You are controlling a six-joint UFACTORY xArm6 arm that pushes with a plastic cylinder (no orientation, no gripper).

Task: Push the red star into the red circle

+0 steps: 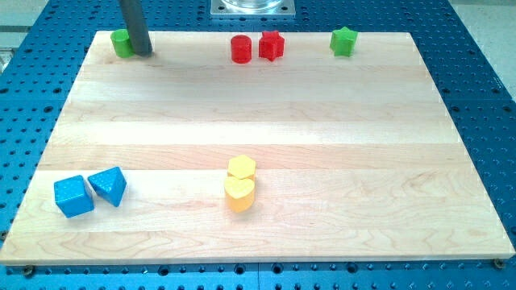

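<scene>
The red star [272,46] sits near the view's top edge of the wooden board, just right of the red circle [241,49]; the two look to be touching or nearly so. My tip [143,53] is at the view's top left, right beside a green block [122,43] and touching or almost touching its right side. The tip is far to the left of the red circle and red star.
A green star [343,41] sits at the top right. A yellow hexagon [241,168] and a yellow heart [239,194] stand together at the bottom middle. A blue cube [73,196] and a blue triangle [108,186] lie at the bottom left. The wooden board [322,145] rests on a blue perforated table.
</scene>
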